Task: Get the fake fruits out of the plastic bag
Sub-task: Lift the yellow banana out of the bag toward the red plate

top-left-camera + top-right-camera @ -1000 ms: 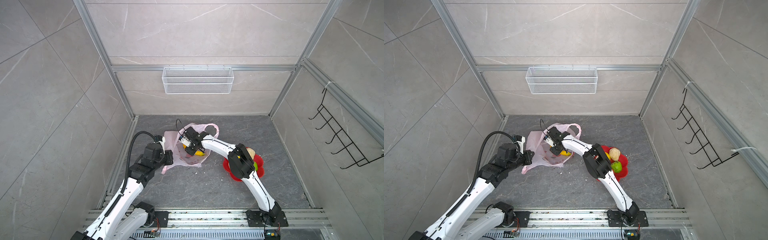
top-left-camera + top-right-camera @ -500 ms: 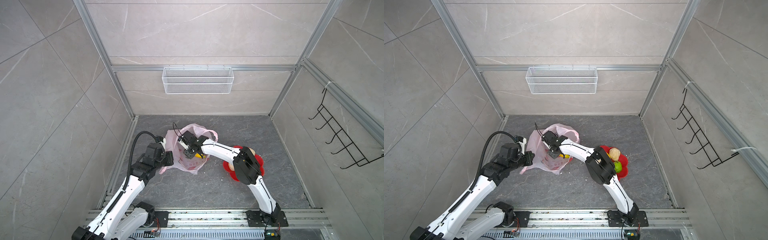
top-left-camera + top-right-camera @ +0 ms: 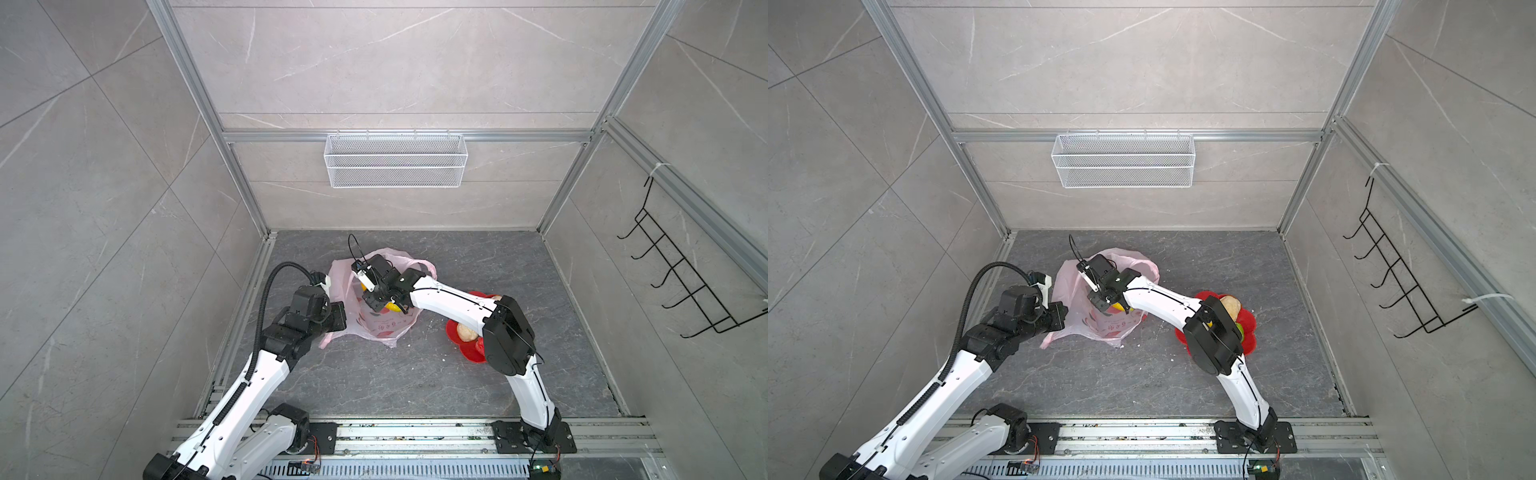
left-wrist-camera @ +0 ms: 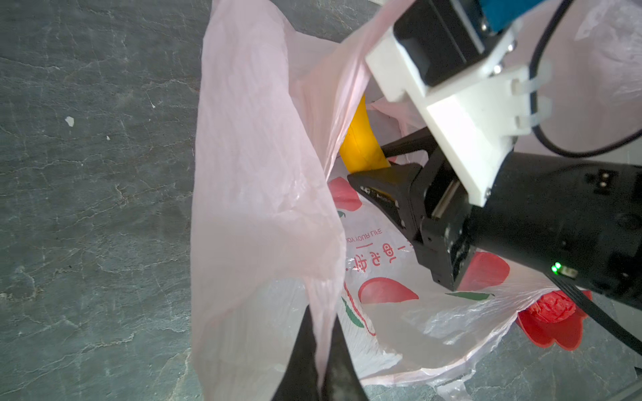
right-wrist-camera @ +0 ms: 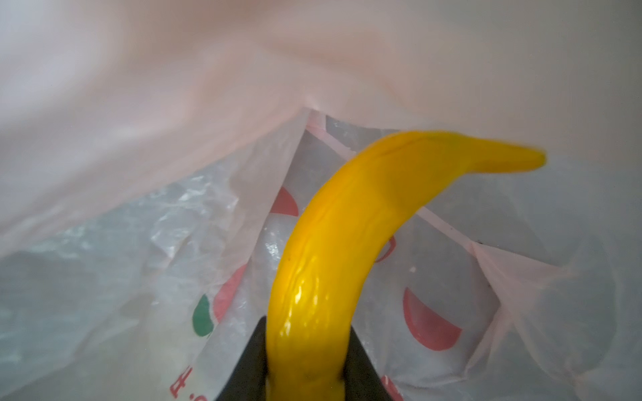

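The left claw was pinched tight on a fold of the thin translucent pale-pink plastic carrier bag, holding that side up off the grey stone-look floor. The right claw sat inside the bag's mouth. Its black jaws were closed narrowly on one end of the long yellow plastic banana, which curved away ahead of it, inside the bag. By that arm's elbow a beige knobbly lump lay in the red flower-shaped dish.
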You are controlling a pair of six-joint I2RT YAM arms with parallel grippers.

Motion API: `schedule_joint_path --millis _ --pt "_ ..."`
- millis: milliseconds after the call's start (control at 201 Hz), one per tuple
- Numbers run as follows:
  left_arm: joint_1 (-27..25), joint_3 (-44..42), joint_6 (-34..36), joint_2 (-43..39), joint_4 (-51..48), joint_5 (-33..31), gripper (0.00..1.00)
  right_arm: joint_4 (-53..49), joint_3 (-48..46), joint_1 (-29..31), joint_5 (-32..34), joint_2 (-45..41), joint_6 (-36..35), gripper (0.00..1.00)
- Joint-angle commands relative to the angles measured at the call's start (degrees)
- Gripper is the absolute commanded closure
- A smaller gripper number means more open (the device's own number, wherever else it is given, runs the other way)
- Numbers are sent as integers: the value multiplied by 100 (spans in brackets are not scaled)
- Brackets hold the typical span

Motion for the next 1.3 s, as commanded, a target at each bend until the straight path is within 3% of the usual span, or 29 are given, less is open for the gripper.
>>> schedule_joint_path --millis 0,204,851,996,1299 --pt "-23 348 -210 137 344 -358 100 -86 -160 70 -645 -454 -124 81" --pt "-12 533 -449 509 646 -844 100 -306 -515 149 -1060 -914 -212 82" --pt "9 498 -623 1020 1404 -1635 100 -606 -768 381 -1111 -2431 -8 82" --pt "40 491 -630 1049 1522 -1894 100 -637 -596 384 -841 -2652 150 83" --pt "464 927 -610 1344 1696 -2328 100 -1370 -387 65 698 -3188 552 83"
